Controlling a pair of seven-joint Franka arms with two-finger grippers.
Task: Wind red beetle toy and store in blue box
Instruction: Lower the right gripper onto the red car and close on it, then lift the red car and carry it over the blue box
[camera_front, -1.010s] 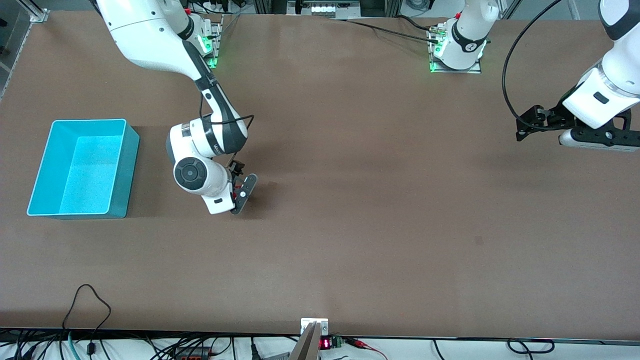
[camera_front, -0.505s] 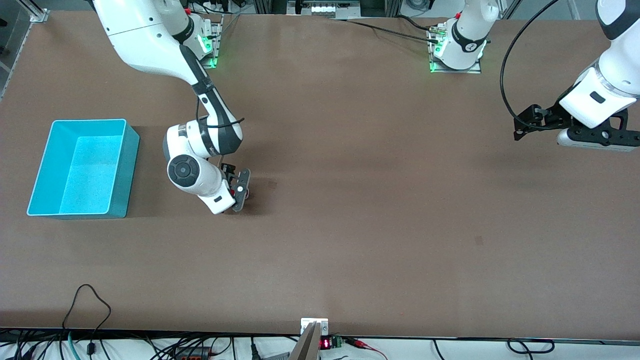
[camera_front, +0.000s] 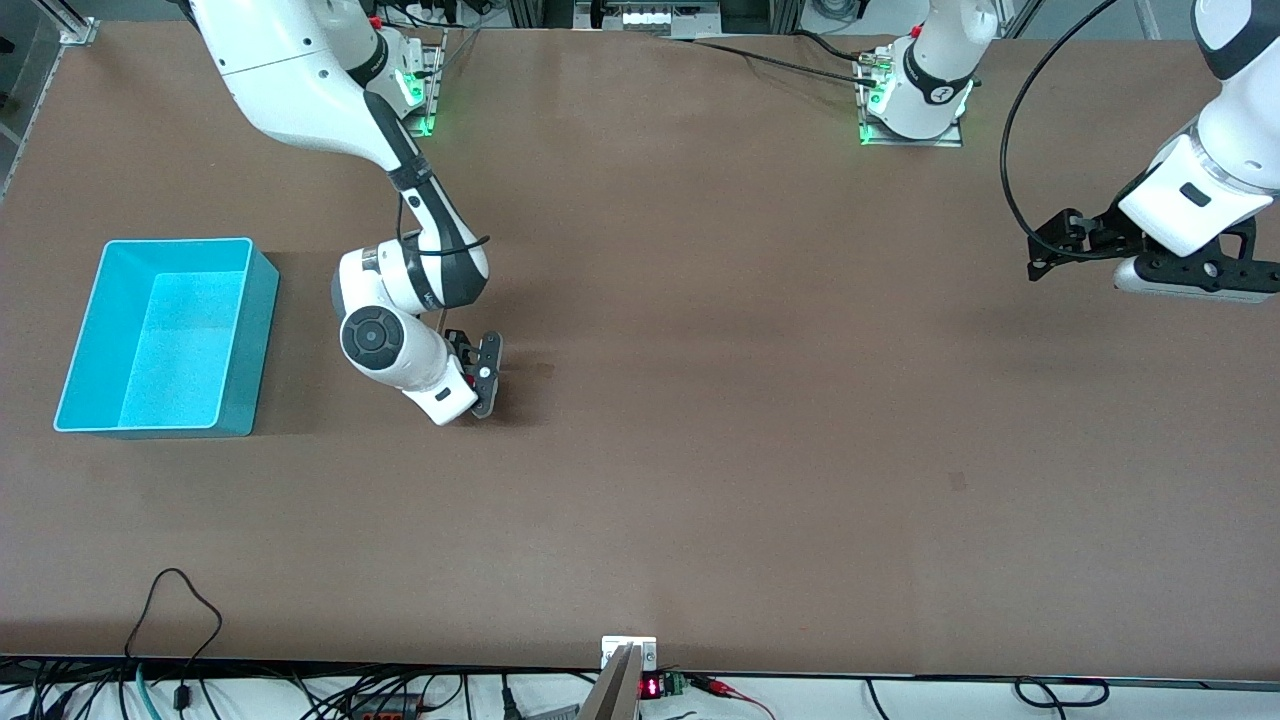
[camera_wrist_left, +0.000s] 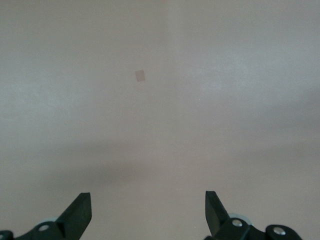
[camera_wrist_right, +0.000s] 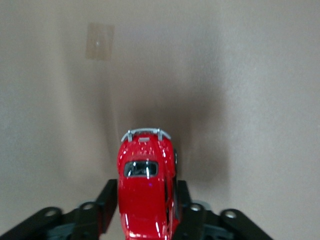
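My right gripper (camera_front: 487, 372) is shut on the red beetle toy (camera_wrist_right: 146, 185), with a finger on each side of its glossy body. It holds the toy low over the table, beside the blue box (camera_front: 256, 330), toward the table's middle. In the front view the hand hides the toy. I cannot tell whether its wheels touch the table. The blue box is open-topped and empty, at the right arm's end of the table. My left gripper (camera_front: 1042, 252) is open and empty, waiting in the air over the left arm's end of the table; its fingertips (camera_wrist_left: 80, 210) show only bare table between them.
A small tape patch (camera_wrist_right: 99, 41) lies on the table ahead of the toy's nose. Another faint patch (camera_front: 958, 481) lies nearer the front camera, toward the left arm's end. A black cable (camera_front: 175, 610) loops over the front edge.
My right gripper has lowered a little, closed on the toy and turned its wrist slightly. The left gripper has not moved.
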